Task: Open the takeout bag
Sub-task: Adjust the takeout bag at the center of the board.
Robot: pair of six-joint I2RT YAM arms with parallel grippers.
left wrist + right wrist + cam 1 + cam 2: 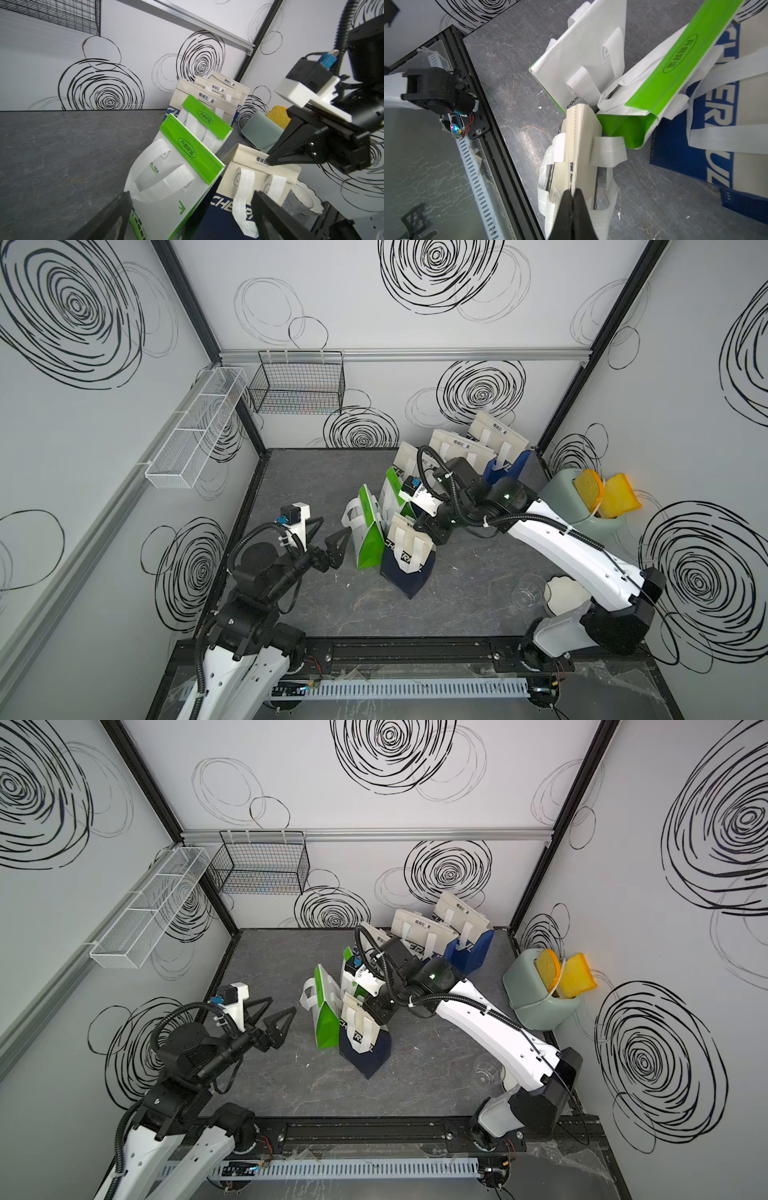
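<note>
Table (316, 614): a dark grey top is lying under everything.
Clear glass (528, 593): it is sitting near the front on the right side, just beside a white dish (567, 593). The right arm is hiding part of the dish.
Left gripper (336, 526): it is hanging over the table with its jaws wide apart, holding nothing. It is pointing at the bags and is close to the front green bag, but it is not touching it.
Takeout bag (405, 576): it is cream on top and dark blue below, with white handles. It is standing in the middle of the table, just beside the front green bag, on that bag's right.
Right gripper (572, 190): its jaws are squeezing tight on the folded top edge of the takeout bag.
Front green bag (370, 543): this green and white bag is standing up with its top folded shut.
Second green bag (390, 493): it is standing just behind the front one.
Back bags (461, 445): more cream and blue bags are lining up toward the far right corner.
Pale green bin (559, 493): it is sitting by the right wall with two yellow toast shapes (589, 488) sticking out.
Black wire basket (297, 385): it is hanging on the back wall.
White mesh basket (195, 427): it is hanging on the left wall.
</note>
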